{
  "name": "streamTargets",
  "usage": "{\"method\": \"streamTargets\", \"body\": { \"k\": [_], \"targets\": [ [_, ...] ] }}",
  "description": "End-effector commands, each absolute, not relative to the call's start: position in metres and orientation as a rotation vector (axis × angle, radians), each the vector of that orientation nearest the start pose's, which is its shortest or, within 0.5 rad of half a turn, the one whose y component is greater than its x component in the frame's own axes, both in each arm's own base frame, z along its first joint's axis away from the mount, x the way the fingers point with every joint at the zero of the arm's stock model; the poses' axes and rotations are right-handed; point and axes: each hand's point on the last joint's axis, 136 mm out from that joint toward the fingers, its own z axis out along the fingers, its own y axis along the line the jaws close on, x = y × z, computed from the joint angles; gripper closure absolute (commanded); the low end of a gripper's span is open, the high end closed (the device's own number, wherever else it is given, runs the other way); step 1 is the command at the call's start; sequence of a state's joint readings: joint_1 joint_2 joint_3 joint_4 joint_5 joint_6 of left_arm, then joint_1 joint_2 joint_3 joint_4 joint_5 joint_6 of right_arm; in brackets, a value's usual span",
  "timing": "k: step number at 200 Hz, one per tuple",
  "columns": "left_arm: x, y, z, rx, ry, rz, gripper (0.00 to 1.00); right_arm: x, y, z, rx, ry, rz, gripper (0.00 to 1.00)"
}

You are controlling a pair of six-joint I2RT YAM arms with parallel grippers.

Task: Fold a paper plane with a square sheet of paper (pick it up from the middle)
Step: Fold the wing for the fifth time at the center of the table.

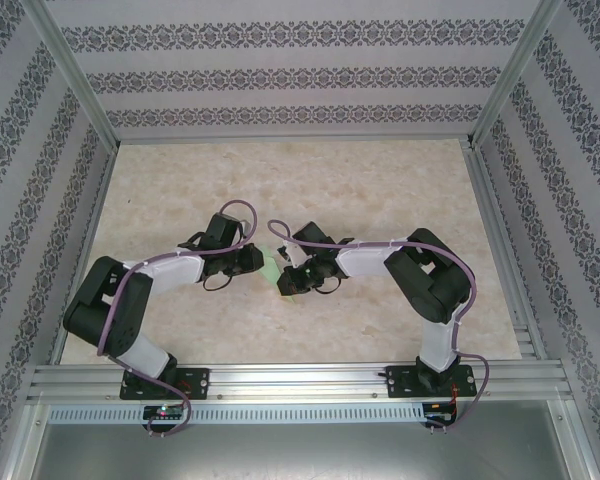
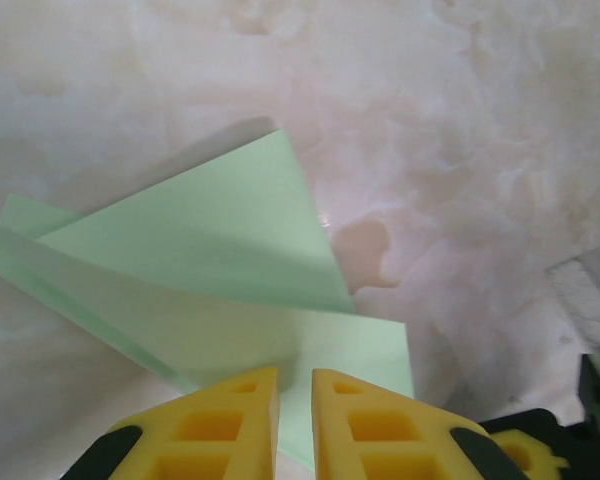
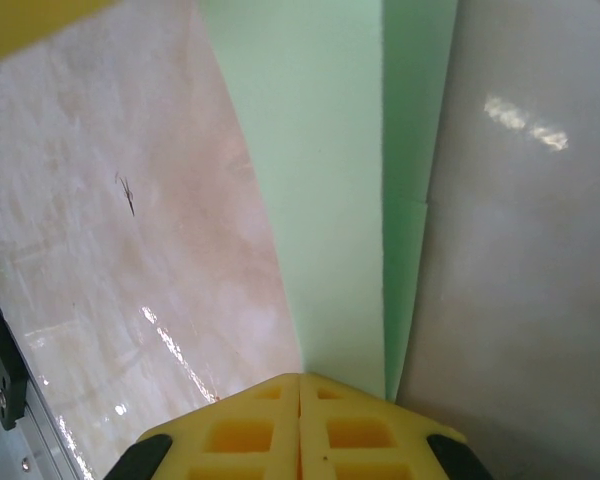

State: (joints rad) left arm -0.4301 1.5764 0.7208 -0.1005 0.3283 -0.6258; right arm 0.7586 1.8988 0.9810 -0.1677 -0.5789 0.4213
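Note:
The square sheet of paper (image 1: 272, 270) is pale green and partly folded, lying mid-table between my two grippers. In the left wrist view the sheet (image 2: 210, 250) shows a triangular flap raised over a lower layer. My left gripper (image 2: 295, 372) hovers over its near edge, yellow fingers a narrow gap apart with nothing pinched. From above, the left gripper (image 1: 258, 262) sits just left of the sheet. My right gripper (image 3: 300, 376) is shut on the sheet's end, and the sheet (image 3: 330, 200) runs away from it as a long creased strip. The right gripper (image 1: 292, 280) sits just right of the sheet. A finished paper plane is out of view.
The marbled tabletop (image 1: 310, 190) is ringed by an aluminium frame (image 1: 280, 378) and patterned walls (image 1: 300, 70). A small dark mark (image 3: 127, 193) lies on the table left of the sheet. Both arms lean inward, elbows near the table's sides.

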Motion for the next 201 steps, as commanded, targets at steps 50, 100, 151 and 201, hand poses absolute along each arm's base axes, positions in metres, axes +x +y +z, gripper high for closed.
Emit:
{"method": "streamTargets", "body": {
  "k": [50, 100, 151, 201],
  "targets": [
    [0.321, -0.204, 0.025, -0.062, 2.639, -0.816, 0.83, 0.217, 0.323, -0.021, -0.639, 2.904, 0.978, 0.92],
    [0.318, -0.19, 0.01, -0.112, 2.683, -0.738, 0.84, 0.214, 0.319, -0.023, -0.641, 2.917, 0.957, 0.92],
    [0.318, -0.164, 0.01, -0.195, 2.688, -0.597, 0.84, 0.214, 0.315, -0.026, -0.636, 2.929, 0.931, 0.92],
    [0.324, -0.169, 0.034, -0.182, 2.621, -0.671, 0.85, 0.214, 0.313, -0.029, -0.626, 2.942, 0.917, 0.92]
  ]
}}
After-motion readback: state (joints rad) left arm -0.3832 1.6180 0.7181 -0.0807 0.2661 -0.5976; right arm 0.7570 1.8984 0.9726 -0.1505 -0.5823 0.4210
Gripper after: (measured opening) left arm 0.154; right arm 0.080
